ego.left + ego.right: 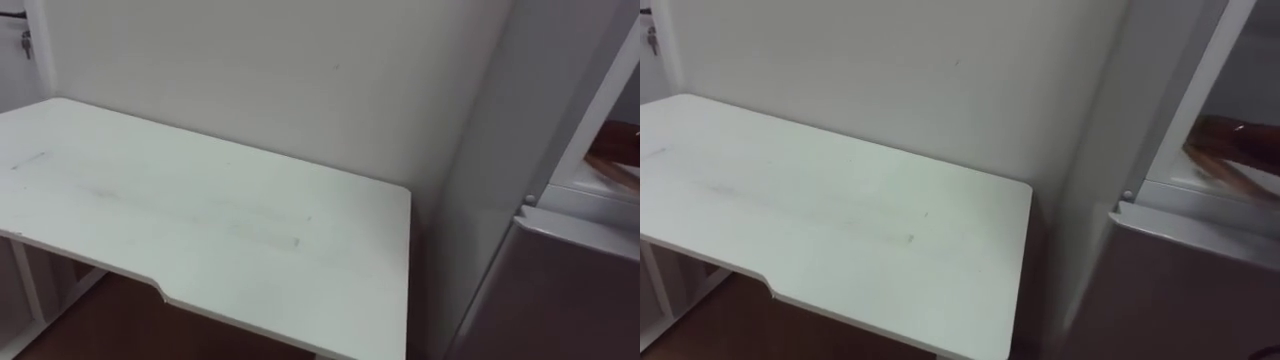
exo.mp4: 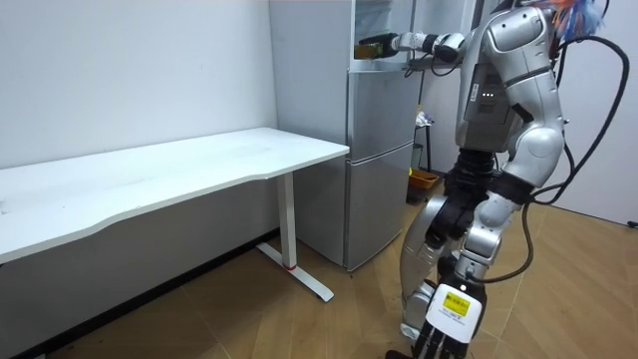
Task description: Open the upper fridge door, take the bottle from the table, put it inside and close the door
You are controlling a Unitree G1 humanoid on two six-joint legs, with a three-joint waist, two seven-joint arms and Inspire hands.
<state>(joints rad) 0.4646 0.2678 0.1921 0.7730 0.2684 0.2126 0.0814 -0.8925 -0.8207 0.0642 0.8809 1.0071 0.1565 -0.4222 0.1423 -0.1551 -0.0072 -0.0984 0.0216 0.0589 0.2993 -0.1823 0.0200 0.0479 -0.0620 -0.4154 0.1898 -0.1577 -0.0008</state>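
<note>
Step in hand: placement. The robot stands at the right of the frame, before the fridge [image 2: 379, 170]. Its right hand [image 2: 401, 43] is raised to the open upper compartment, top centre. The fingers are open by the bottle [image 2: 371, 46], a small dark shape level at the mouth of the opening. Next move, as judged: withdraw clear.

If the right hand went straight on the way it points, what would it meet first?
Probably the back of the upper fridge, which the right hand points into; depth is unclear.
</note>
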